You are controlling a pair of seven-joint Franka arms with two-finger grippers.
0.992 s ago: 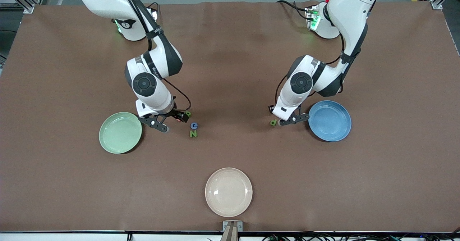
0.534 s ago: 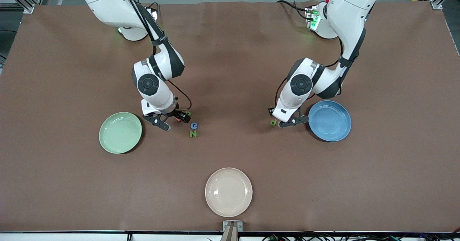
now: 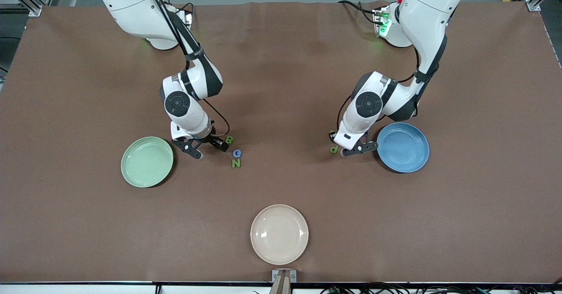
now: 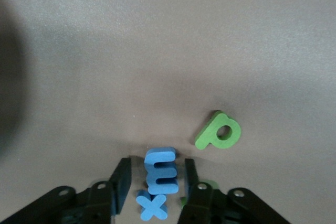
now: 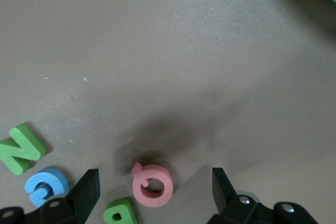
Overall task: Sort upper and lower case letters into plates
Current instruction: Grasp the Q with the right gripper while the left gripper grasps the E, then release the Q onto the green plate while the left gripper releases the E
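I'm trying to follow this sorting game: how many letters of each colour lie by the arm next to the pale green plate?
Green: 2, the N and the B
Blue: 1, the e
Pink: 1, the Q
Total: 4 letters

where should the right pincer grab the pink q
Take the pink Q across its round ring, coming straight down from above: it lies flat on the table, and the right pincer is open with a finger on either side. Mind the green B close beside it.
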